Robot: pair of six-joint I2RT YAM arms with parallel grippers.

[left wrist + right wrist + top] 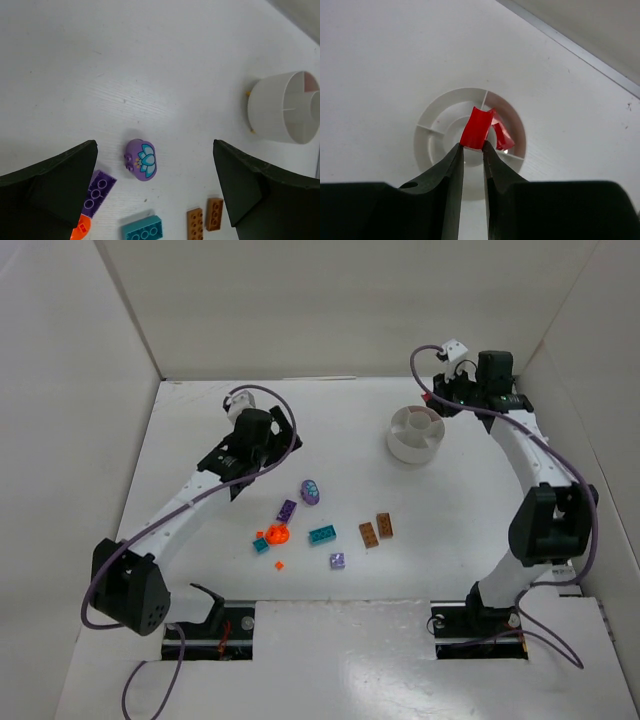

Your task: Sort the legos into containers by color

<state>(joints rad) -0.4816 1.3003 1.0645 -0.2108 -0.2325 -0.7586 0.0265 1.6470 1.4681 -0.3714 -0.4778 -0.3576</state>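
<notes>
Right wrist | right gripper (472,150) clamped on red lego (476,127), poised over white divided dish (432,125) beside wedge holding red bit (501,137), likely colour-matching | left gripper (154,144) spread wide above purple domed lego (141,160) on table

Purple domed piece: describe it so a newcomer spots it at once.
On the white table, find the scatter of small bricks at its middle. The purple domed piece lies at the scatter's far end, just beyond the flat purple brick. It is rounded, and it alone has teal petals printed.
</notes>
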